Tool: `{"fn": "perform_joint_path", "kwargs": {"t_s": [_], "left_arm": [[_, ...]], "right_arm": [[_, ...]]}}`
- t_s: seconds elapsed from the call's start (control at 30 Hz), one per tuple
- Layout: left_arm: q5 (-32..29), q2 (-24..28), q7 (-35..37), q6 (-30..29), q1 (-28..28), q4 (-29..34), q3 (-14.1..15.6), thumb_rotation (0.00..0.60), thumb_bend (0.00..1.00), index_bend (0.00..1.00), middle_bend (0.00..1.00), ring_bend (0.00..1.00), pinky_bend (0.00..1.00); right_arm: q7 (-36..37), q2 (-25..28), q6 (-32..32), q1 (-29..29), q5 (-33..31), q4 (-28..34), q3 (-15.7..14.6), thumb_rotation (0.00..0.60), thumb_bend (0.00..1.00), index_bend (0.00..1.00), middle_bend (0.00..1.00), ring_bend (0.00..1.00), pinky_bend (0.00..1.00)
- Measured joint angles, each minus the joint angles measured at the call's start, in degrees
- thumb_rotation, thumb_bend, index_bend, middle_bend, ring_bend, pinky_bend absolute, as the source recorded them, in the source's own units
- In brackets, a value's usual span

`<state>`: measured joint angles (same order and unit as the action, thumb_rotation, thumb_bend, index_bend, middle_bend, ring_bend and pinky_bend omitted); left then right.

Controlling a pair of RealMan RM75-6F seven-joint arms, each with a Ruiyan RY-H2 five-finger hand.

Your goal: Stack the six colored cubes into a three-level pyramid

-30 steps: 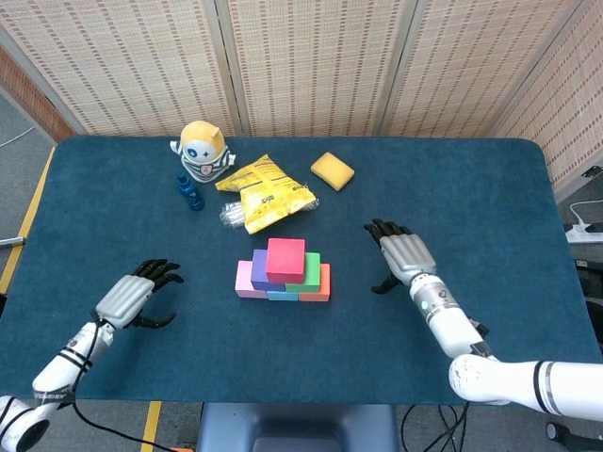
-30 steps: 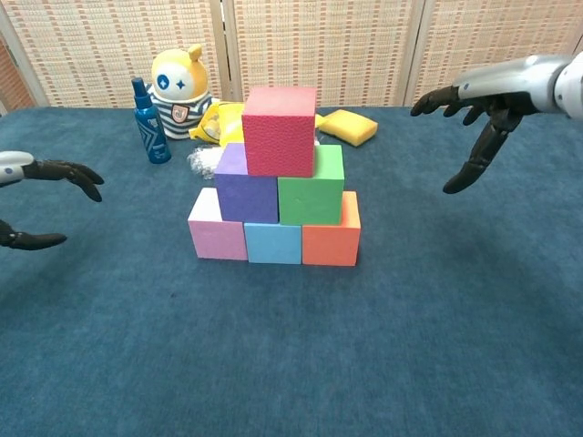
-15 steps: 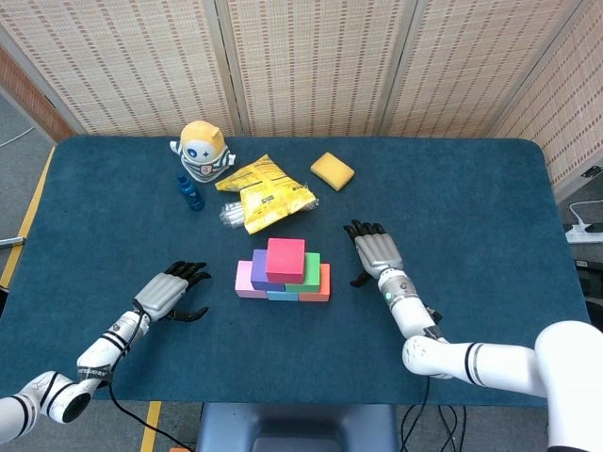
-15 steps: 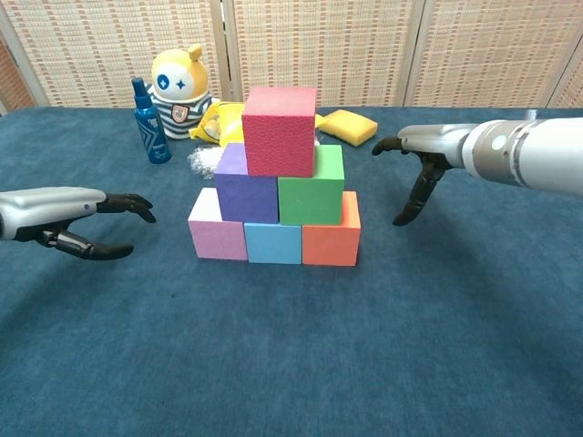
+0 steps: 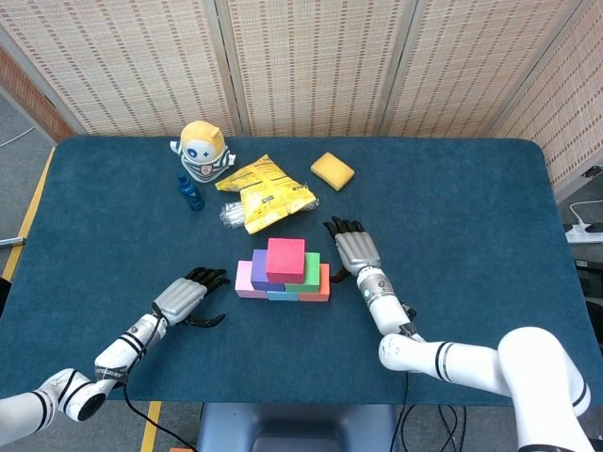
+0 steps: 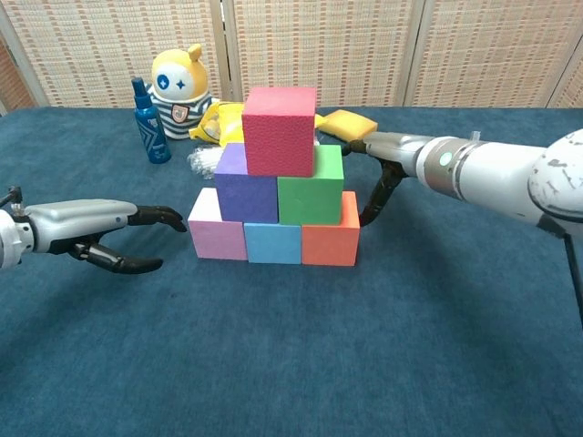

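Both hands are empty with fingers spread. The left hand (image 5: 181, 299) sits low just left of the pyramid, fingertips close to the pink cube (image 6: 217, 232) but not touching as far as I can see. The right hand (image 5: 352, 250) is right beside the orange cube (image 6: 331, 235); whether the thumb actually touches it, I can't tell.

The pyramid stands mid-worktop (image 5: 452, 188): pink, light blue cube (image 6: 273, 242) and orange on the bottom, purple cube (image 6: 246, 189) and green cube (image 6: 311, 191) above, red cube (image 6: 280, 129) on top. The chest view shows all three levels stacked flush, with a grainy foam-like texture on the red one; from the head view it's mostly tops. The head view shows the crinkly yellow snack bag (image 5: 264, 193) and yellow sponge (image 5: 332, 170) fully; only the bag is half hidden behind the stack in the chest view. There's also a round-headed toy figure (image 6: 178, 89) and a small blue bottle (image 6: 148, 122).
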<state>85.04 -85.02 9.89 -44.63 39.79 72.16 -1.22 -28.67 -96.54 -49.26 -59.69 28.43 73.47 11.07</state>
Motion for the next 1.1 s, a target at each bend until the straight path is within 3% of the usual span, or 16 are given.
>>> {"fn": "perform_joint_path", "kwargs": {"t_s": [0.27, 1.1], "left_arm": [[0.3, -1.1, 0.1, 0.2, 1.0, -0.5, 0.4, 0.182, 0.33, 0.11, 0.00, 0.00, 0.00], [-0.3, -2.9, 0.7, 1.1, 3.3, -2.6, 1.0, 0.178, 0.33, 0.11, 0.00, 0.00, 0.00]], "right_arm": [[-0.2, -2.5, 1.6, -0.2, 0.3, -3.2, 0.8, 0.600, 0.00, 0.00, 0.02, 0.00, 0.08], [-1.7, -2.9, 2.2, 0.3, 0.8, -3.5, 1.9, 0.600, 0.00, 0.00, 0.02, 0.00, 0.07]]}}
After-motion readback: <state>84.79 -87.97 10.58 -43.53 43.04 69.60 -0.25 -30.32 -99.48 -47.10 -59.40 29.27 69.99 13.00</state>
